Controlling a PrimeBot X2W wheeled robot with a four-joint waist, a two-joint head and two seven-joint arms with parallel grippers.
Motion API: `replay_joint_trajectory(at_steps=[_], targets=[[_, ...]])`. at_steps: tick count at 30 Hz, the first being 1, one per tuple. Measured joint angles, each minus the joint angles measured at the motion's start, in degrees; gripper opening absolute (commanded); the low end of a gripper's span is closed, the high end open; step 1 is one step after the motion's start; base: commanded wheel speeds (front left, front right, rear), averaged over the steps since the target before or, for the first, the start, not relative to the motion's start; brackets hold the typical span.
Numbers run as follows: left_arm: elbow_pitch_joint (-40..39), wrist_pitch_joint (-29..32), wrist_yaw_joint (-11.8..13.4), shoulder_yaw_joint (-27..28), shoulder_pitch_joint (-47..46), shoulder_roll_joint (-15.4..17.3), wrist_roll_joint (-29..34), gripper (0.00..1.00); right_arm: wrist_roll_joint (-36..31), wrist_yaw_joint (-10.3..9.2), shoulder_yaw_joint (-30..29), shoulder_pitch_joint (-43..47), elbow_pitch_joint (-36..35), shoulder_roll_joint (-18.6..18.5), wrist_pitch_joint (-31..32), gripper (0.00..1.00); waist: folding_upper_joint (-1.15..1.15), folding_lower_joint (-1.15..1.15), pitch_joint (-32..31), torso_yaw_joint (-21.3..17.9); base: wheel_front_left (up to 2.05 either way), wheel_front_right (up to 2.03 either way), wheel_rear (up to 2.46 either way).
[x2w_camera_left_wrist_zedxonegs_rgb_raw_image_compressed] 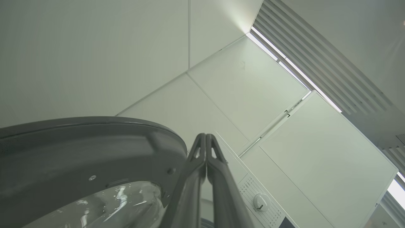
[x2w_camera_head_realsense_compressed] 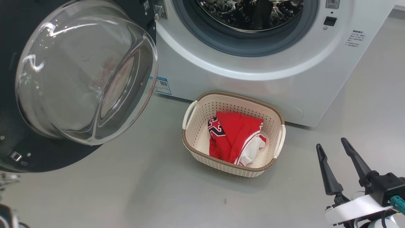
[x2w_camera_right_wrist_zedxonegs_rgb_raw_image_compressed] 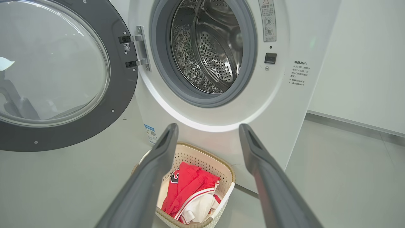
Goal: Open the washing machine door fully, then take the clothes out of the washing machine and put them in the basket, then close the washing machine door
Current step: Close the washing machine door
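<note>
**Washing machine door (x2w_camera_head_realsense_compressed: 85, 72) wide open, clothes (x2w_camera_head_realsense_compressed: 237, 136) in the basket (x2w_camera_head_realsense_compressed: 234, 95)**

From the head, the door's bulging glass bowl looms closest at the upper left, ringed by its glossy black rim and swung well away from the washing machine (x2w_camera_head_realsense_compressed: 221, 72). The steel drum (x2w_camera_head_realsense_compressed: 250, 12) gapes behind its grey rubber ring at the top. On the grey floor (x2w_camera_head_realsense_compressed: 126, 190) just before the machine stands the basket, and the red clothes lie bundled inside it, a number print and a white panel showing. At the lower right the right gripper (x2w_camera_head_realsense_compressed: 330, 142) hangs above the floor, well apart from the basket, its two fingers spread and holding nothing.

Along the left wrist, the left gripper (x2w_camera_left_wrist_zedxonegs_rgb_raw_image_compressed: 205, 135) points upward with its fingers pressed tip to tip, clenched on nothing. The door's grey rim and glass sit just beside them on the left; whether they touch it is hard to tell. A dial (x2w_camera_left_wrist_zedxonegs_rgb_raw_image_compressed: 262, 202) on the machine's panel shows at the lower right.

Along the right wrist, the spread fingers frame the basket and clothes below the open drum, with the door hanging from its hinge (x2w_camera_right_wrist_zedxonegs_rgb_raw_image_compressed: 137, 50) on the left.
</note>
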Motion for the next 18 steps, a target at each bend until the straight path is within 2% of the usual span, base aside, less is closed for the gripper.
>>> replay_joint_trajectory(at_steps=[7, 18], targets=[[7.7, 0.1, 3.6, 8.4, -3.5, 3.5, -6.0, 0.00, 0.1, 0.15, -0.2, 0.0, -0.6, -0.5, 0.0, 1.00, 0.00, 0.00, 1.4, 0.1, 0.00, 0.00, 0.00], [21.8, 4.1, 10.5, 14.1, -7.5, 9.3, -12.1, 0.00, 0.4, 0.43, -0.5, -0.1, -1.5, -2.0, 0.0, 1.00, 0.00, 0.00, 3.4, -0.3, 0.00, 0.00, 0.00]])
